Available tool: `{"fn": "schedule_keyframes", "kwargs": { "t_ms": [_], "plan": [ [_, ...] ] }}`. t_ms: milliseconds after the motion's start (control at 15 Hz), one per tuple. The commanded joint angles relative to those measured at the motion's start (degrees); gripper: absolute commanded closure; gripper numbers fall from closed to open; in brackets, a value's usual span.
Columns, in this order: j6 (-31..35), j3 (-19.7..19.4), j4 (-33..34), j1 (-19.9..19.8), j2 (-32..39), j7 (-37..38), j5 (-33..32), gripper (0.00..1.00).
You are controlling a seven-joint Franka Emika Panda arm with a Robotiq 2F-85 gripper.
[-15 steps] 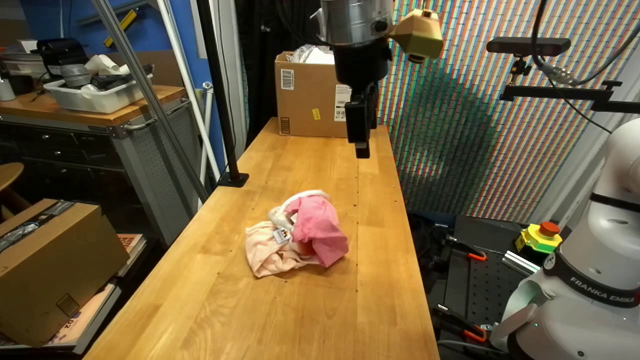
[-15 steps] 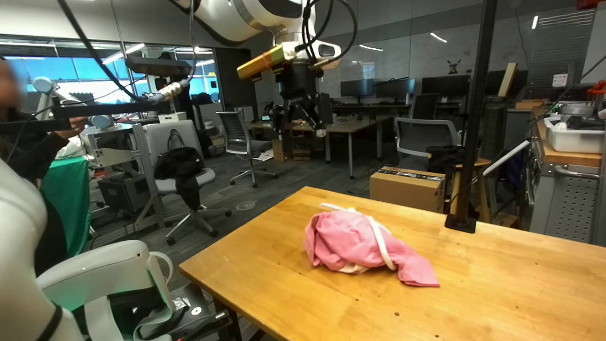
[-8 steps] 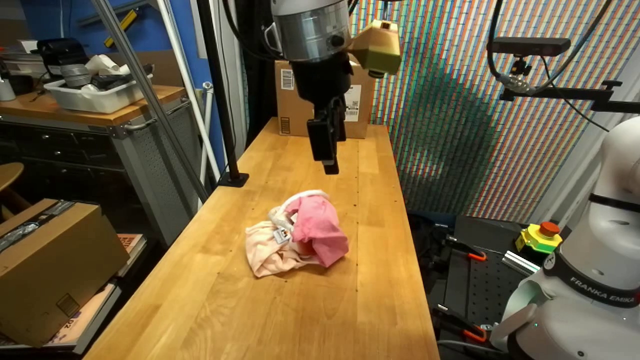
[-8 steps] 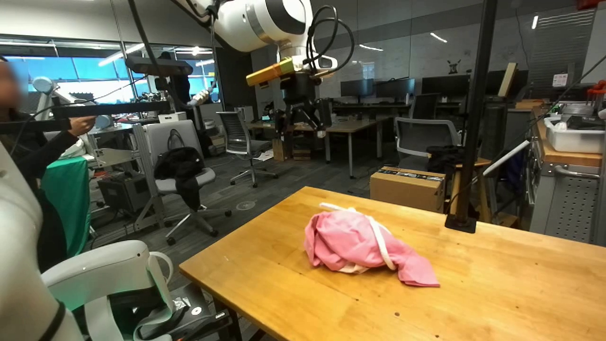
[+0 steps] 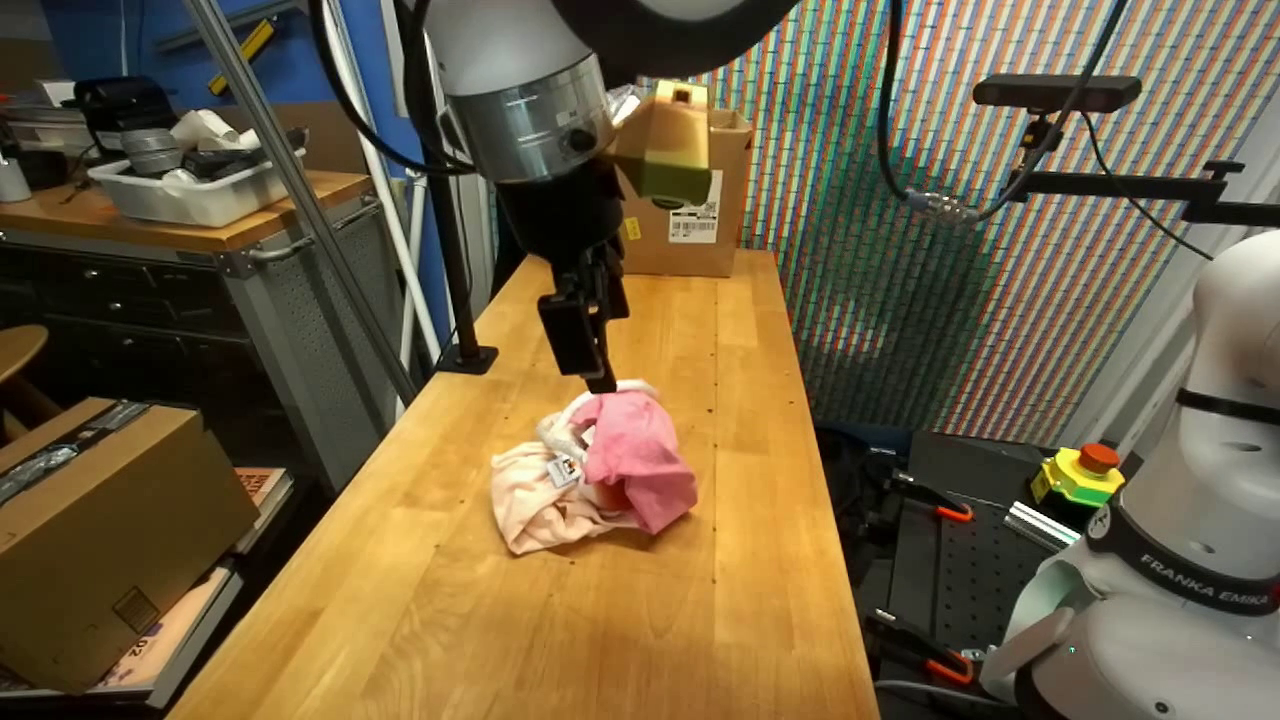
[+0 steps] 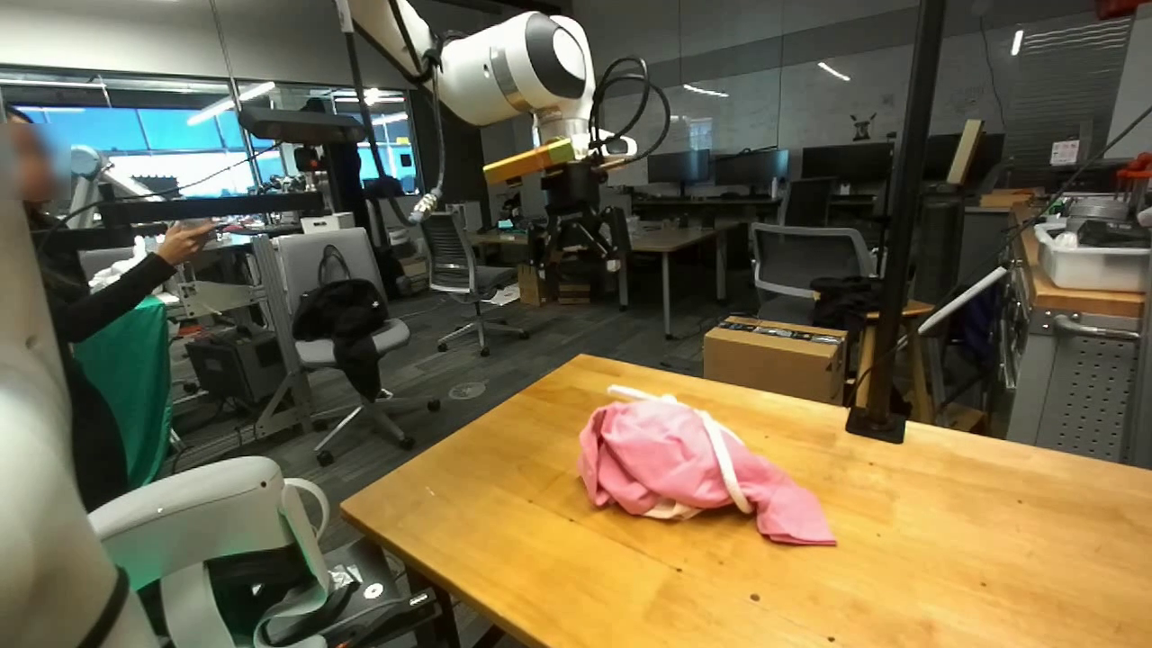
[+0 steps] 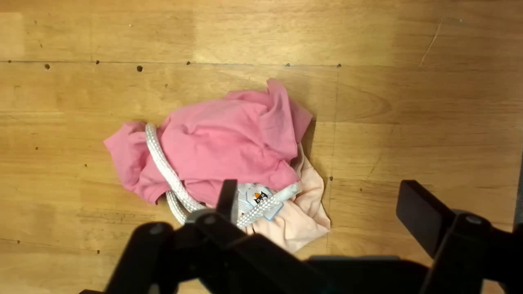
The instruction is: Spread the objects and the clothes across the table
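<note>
"One heap (image 5: 592, 472) on the table (image 5: 620, 640): pink cloth (image 7: 216, 147) partly over cream cloth (image 7: 300, 228), cord (image 7: 164, 166) lying across the pink. A red patch by the pink edge is, I judge, a shaded fold of that cloth. State of the gripper (image 7: 318, 200)?"

"Fingers (image 7: 425, 220) wide apart, nothing held, above the heap and clear of it. Nothing is spread out; I put the job at its start, a first pick in hand."

"Recommendation for that pick?"

"Cord first, since it lies on top. Its free end, by the printed label (image 7: 260, 198), is the likeliest hold. As they stand, the fingers would close more along that end than across it: turn the gripper, come down over it, and pinch cord only. Whether the cord runs under the pink cloth I cannot tell, so lift slowly and watch for drag. Next, take the pink cloth by its raised fold, and lay each piece well apart."

"Containers?"

"Box (image 5: 660, 258), far end of the table: pale wrapping (image 5: 624, 100) at the top, the rest hidden by the arm (image 5: 540, 120). Bin (image 5: 215, 205), on the bench (image 5: 100, 222): grey and white parts (image 5: 152, 148), some dark, none identified. Carton (image 5: 130, 540), off the table: taped closed, contents unknown. None appears to concern the task."
</note>
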Motion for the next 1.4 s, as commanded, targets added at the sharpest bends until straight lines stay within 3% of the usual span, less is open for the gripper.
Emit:
{"fn": "schedule_keyframes", "kwargs": {
  "t_ms": [0, 600, 1333],
  "plan": [
    [-2.3, -0.5, 6.9, 1.8, 6.3, 0.6, -2.7, 0.00],
    [-2.6, -3.9, 15.7, 3.8, 17.9, 1.8, -6.3, 0.00],
    [-6.6, -8.3, 24.9, 3.5, 27.7, 4.8, -3.2, 0.00]
  ]
}}
